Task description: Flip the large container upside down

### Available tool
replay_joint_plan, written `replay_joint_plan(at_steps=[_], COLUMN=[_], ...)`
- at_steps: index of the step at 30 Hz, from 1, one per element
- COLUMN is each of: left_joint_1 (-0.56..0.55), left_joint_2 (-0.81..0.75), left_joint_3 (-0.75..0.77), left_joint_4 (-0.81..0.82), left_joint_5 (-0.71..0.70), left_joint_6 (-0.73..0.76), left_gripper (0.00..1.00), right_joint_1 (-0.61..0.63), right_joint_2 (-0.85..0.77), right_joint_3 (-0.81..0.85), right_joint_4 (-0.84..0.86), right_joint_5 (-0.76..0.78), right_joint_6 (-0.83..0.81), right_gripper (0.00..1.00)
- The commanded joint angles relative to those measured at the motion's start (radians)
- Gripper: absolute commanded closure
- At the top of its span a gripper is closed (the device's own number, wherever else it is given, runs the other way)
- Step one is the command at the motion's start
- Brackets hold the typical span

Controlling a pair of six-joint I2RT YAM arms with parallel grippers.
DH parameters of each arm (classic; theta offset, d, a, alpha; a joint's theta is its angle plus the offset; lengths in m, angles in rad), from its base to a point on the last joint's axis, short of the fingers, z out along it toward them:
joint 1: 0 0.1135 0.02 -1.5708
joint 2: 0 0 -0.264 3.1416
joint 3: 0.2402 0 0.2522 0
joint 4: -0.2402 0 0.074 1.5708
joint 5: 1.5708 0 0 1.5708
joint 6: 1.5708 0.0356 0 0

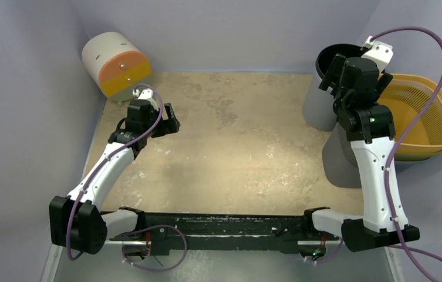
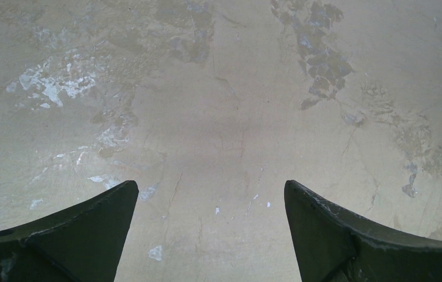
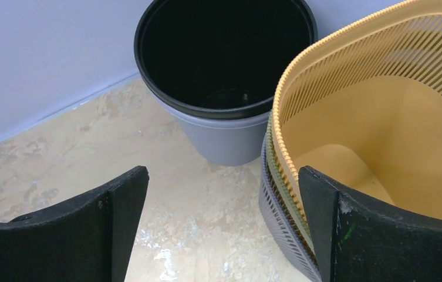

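Item 1, large container [image 1: 319, 108] [image 3: 224, 141]: grey tapered bin with a black rim and a black inside. It stands upright with its mouth up on the worktop [image 1: 236, 147] [image 2: 206, 88] [image 3: 60, 158], in the far right corner, close to the back wall.

Item 2, yellow basket [image 1: 429, 111] [image 3: 383, 117]: slatted and open-topped, just beside the large container on its right. It is nested on top of a grey basket [image 3: 283, 217]. Whether the stack touches the container cannot be told.

Item 3, right end effector [image 1: 337, 66] [image 3: 224, 176]: jaws spread wide and holding nothing. It is raised just in front of the large container's near rim. In the right wrist view the container's mouth shows ahead between the fingers, and the right finger [image 3: 383, 235] overlaps the basket stack. No contact with the container is visible.

Item 4, left end effector [image 1: 168, 120] [image 2: 209, 194]: jaws apart and empty, above bare stained worktop, well to the left of the large container.

Item 5, white and orange drum [image 1: 117, 64]: lies on its side in the far corner opposite the large container, beyond the left end effector.
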Motion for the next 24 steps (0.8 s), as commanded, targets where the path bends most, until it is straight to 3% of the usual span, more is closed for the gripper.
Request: replay_joint_plan(at_steps=[1, 7, 12, 16, 24], left_joint_1=[-0.008, -0.008, -0.010, -0.014, -0.018], left_joint_2=[0.002, -0.003, -0.010, -0.011, -0.029], left_joint_3=[0.003, 0.002, 0.000, -0.001, -0.020], left_joint_4=[0.040, 0.035, 0.035, 0.038, 0.038], left_joint_5=[-0.011, -0.015, -0.014, -0.009, -0.003], left_joint_6=[-0.006, 0.000, -0.003, -0.008, -0.009], left_gripper=[0.08, 0.08, 0.08, 0.08, 0.08], right_joint_1=[0.001, 0.000, -0.001, -0.002, -0.037], right_joint_2=[0.003, -0.058, 0.011, 0.038, 0.027], right_joint_3=[0.041, 0.014, 0.141, 0.150, 0.090], right_joint_4=[0.012, 0.047, -0.101, -0.187, -0.186], right_joint_5=[-0.022, -0.113, 0.078, 0.089, 0.135], right_joint_6=[-0.013, -0.108, -0.121, -0.121, -0.118], right_gripper=[0.00, 0.00, 0.02, 0.11, 0.33])
